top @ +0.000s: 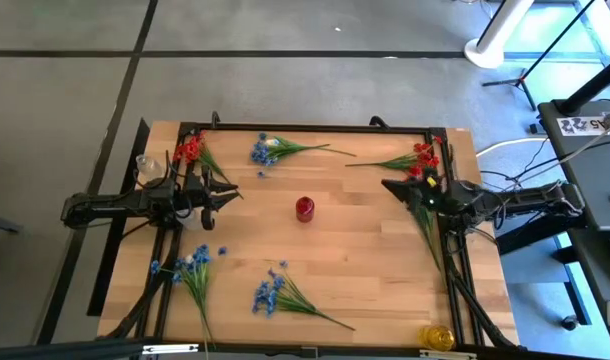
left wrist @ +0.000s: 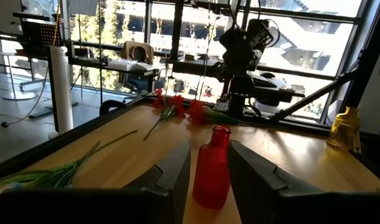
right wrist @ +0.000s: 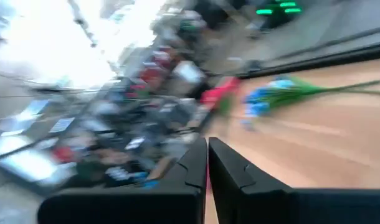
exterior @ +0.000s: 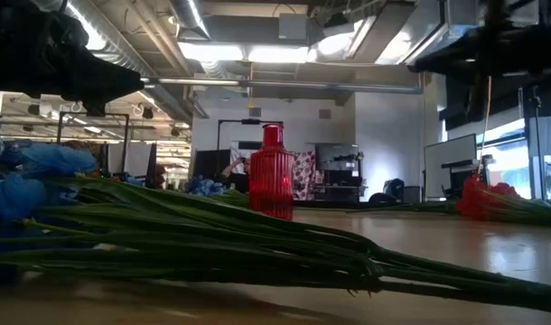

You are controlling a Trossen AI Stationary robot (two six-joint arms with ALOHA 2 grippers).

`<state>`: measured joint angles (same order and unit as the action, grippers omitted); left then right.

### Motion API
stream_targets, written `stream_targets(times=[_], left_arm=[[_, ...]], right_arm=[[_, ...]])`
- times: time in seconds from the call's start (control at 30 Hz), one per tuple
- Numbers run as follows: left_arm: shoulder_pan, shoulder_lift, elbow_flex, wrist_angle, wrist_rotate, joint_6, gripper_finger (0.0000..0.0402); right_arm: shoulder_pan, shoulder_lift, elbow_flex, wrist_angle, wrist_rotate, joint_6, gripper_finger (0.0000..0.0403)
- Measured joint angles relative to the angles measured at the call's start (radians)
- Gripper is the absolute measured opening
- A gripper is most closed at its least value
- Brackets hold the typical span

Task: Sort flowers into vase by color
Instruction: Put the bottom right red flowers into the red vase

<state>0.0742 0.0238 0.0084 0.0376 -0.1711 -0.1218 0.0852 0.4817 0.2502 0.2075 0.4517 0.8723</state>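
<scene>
High view shows my left end effector (top: 228,197) released beside the red sprig (top: 192,150) at the worktop's (top: 365,250) far-left corner. Right end effector (top: 390,184) clenched, empty, nearest the far-right red sprig (top: 422,156). Red vase (top: 304,208) stands central between both arms.

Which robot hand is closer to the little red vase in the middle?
The left hand is closer. It sits just left of the red vase, open and facing it. The right hand is farther away on the vase's other side, fingers closed.
</scene>
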Motion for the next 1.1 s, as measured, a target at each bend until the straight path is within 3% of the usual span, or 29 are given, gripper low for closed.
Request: stream_targets(times=[0.1,0.2,0.33,0.43,0.57,0.73,0.97,1.1], left_arm=[[0.000,0.000,0.000,0.000,0.000,0.000,0.0104],[0.000,0.000,0.000,0.000,0.000,0.000,0.0104],[0.000,0.000,0.000,0.000,0.000,0.000,0.0104],[0.000,0.000,0.000,0.000,0.000,0.000,0.0104],[0.000,0.000,0.000,0.001,-0.010,0.001,0.0104],[0.000,0.000,0.000,0.002,0.004,-0.053,0.0104],[0.000,0.000,0.000,0.206,0.064,-0.622,0.0104],[-0.001,0.000,0.000,0.269,0.092,-0.729,0.0104]], right_arm=[[-0.001,0.145,0.186,-0.269,0.082,-0.002,0.0017],[-0.002,0.292,0.380,-0.655,0.117,0.136,0.0017],[-0.031,0.476,0.596,-1.126,0.055,0.278,0.0028],[-0.085,0.598,0.684,-1.296,-0.059,0.304,0.0063],[-0.177,0.722,0.700,-1.409,-0.213,0.298,0.0135],[-0.279,0.832,0.644,-1.417,-0.271,0.207,0.0206],[-0.436,0.928,0.553,-1.349,-0.311,0.099,0.0215],[-0.495,0.951,0.507,-1.321,-0.317,0.090,0.0196]])
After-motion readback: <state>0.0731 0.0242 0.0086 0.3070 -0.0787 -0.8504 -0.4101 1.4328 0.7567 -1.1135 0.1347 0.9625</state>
